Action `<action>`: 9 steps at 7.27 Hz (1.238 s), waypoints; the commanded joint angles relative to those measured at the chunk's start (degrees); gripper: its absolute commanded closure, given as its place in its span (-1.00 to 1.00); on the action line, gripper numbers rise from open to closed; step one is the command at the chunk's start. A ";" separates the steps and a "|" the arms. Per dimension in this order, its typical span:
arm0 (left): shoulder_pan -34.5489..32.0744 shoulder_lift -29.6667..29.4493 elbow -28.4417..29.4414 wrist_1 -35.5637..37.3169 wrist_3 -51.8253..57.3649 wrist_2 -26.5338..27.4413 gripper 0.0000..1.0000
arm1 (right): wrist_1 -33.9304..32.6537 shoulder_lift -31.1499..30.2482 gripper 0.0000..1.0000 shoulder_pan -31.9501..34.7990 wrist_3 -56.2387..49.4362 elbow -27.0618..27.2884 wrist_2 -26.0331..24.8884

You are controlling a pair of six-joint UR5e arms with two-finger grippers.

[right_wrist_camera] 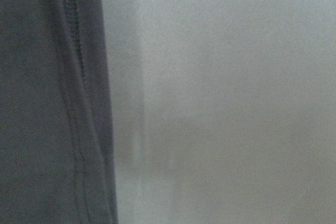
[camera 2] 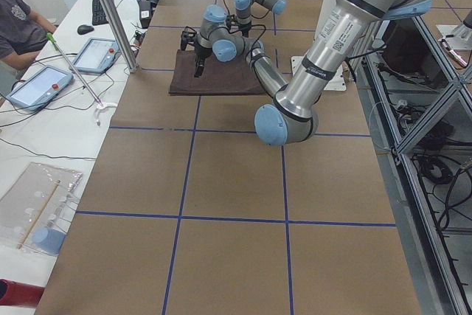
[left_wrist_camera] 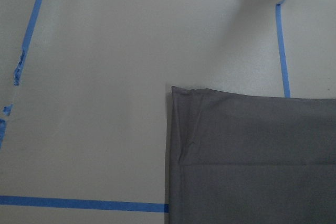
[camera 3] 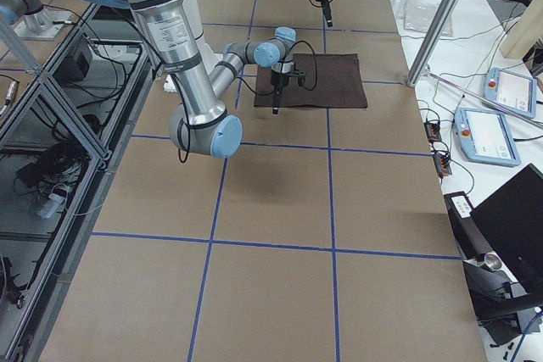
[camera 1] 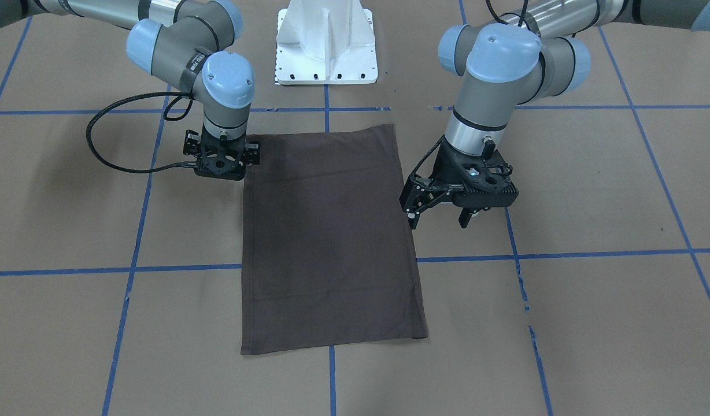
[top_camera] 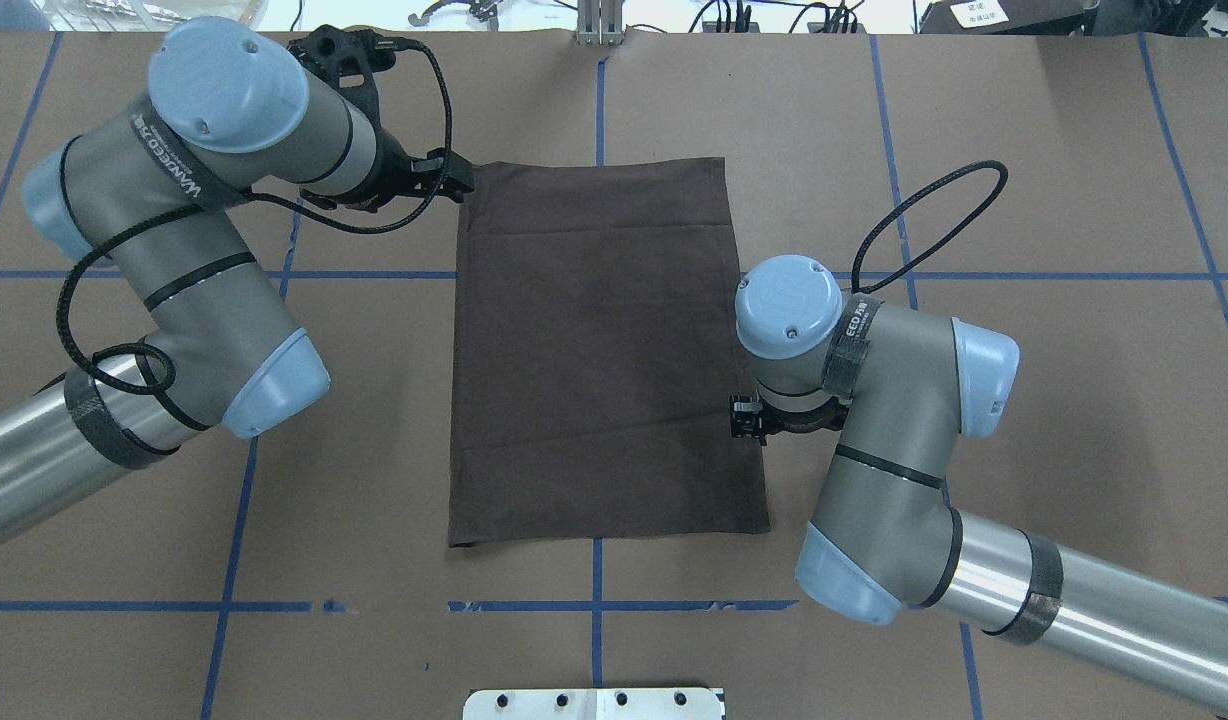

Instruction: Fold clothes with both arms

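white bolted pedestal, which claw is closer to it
Right. The right claw is at the side edge of the folded dark brown shirt, toward the white bolted pedestal; the left claw hangs by the shirt's far corner, farther away.

Brown tee (camera 1: 329, 242) folded flat rectangle; L arm (camera 1: 487, 92), R arm (camera 1: 219, 92) flank.

One shirt (camera 1: 332, 237). Two arms: left arm (camera 1: 494, 75), right arm (camera 1: 216, 86). Two grippers: left gripper (camera 1: 439, 222), right gripper (camera 1: 221, 164). One pedestal (camera 1: 326, 46). One worktop (camera 1: 592, 323).

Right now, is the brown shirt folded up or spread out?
Folded up. The brown shirt lies flat as a neat rectangle, with no sleeves or collar showing.
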 commanded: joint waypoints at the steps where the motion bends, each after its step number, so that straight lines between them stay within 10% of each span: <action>1: 0.00 -0.14 -0.09 0.02 0.00 -0.03 -1.00 | 0.35 0.60 -1.00 1.93 -2.22 -0.07 -0.02; 5: 2.88 11.31 -2.70 -14.74 -20.56 -7.85 -1.00 | 9.67 0.26 -1.00 3.60 -2.15 6.31 3.22; 9: 21.76 15.86 -8.16 -11.35 -42.85 4.95 -1.00 | 9.76 -0.54 -1.00 4.30 -0.74 11.43 5.52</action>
